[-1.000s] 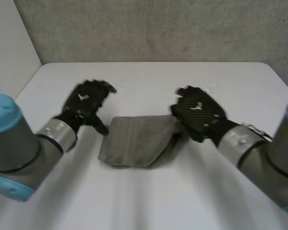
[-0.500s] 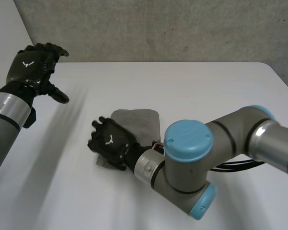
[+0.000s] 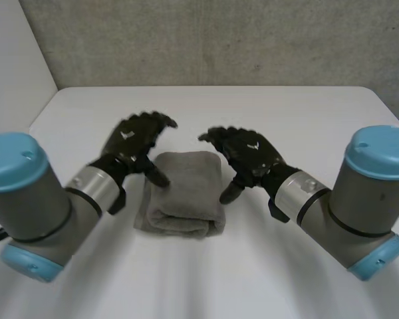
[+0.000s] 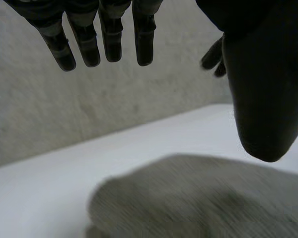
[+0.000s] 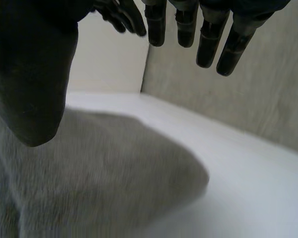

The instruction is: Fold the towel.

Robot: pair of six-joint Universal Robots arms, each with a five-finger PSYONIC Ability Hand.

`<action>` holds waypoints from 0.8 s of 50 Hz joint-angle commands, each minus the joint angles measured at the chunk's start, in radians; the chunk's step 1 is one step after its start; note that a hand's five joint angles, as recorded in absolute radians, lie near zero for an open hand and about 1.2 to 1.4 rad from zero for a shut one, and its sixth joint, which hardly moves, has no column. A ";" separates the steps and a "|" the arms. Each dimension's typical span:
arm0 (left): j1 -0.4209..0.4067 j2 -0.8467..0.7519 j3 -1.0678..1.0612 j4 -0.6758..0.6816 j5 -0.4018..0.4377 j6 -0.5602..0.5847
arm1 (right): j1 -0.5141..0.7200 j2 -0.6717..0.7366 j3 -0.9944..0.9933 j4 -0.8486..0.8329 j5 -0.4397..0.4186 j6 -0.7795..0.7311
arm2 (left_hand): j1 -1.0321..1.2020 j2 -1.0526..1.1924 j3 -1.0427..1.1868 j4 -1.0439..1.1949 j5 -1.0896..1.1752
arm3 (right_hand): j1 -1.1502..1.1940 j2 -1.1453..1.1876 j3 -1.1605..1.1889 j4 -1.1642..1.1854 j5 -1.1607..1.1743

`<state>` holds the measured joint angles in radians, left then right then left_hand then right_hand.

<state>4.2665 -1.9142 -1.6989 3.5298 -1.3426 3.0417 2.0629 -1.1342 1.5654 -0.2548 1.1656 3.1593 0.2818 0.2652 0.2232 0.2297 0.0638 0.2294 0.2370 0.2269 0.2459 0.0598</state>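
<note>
Grey terry makes up the one towel (image 3: pixel 184 193) we count, folded into a thick bundle at the middle of the single white table (image 3: pixel 266 109). We see two black hands flanking it: the left hand (image 3: pixel 134 141) by its left edge, the right hand (image 3: pixel 247 154) by its right. Each is palm down, fingers spread apart, thumb angled down beside the cloth, clasping neither edge. Each hand's back carries a small white mark we cannot read as writing.

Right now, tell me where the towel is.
In the head view the folded towel lies on the table between the left robot hand and the right robot hand.
</note>
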 commanded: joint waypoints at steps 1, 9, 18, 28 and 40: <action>-0.027 -0.080 -0.004 -0.006 -0.035 0.019 | -0.003 0.140 -0.074 0.046 0.003 0.059 | -0.039 -0.022 -0.049 -0.055 0.004 | -0.055 -0.062 -0.052 -0.071 -0.060; -0.025 -0.158 -0.004 -0.009 -0.116 0.152 | 0.020 0.231 -0.139 0.049 0.022 0.097 | -0.036 -0.019 -0.049 -0.055 0.007 | -0.055 -0.062 -0.052 -0.071 -0.060; -0.001 -0.201 -0.002 -0.008 -0.135 0.252 | 0.072 0.286 -0.200 0.052 0.068 0.117 | -0.036 -0.019 -0.049 -0.055 0.007 | -0.055 -0.062 -0.052 -0.071 -0.060; -0.007 -0.175 0.001 -0.008 -0.136 0.250 | 0.091 0.289 -0.209 0.089 0.078 0.105 | -0.048 -0.031 -0.049 -0.055 -0.004 | -0.055 -0.062 -0.052 -0.071 -0.060; -0.013 0.078 0.040 -0.012 -0.135 0.158 | 0.005 -0.114 -0.134 0.088 0.161 0.036 | -0.083 -0.066 -0.049 -0.055 -0.040 | -0.055 -0.062 -0.052 -0.071 -0.060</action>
<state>4.2590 -1.9505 -1.6892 3.5206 -1.4785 3.2650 2.1292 -1.0658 1.4067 -0.1710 1.2571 3.2453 0.2817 0.2573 0.2232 0.2297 0.0548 0.2294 0.2370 0.2268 0.2458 0.0598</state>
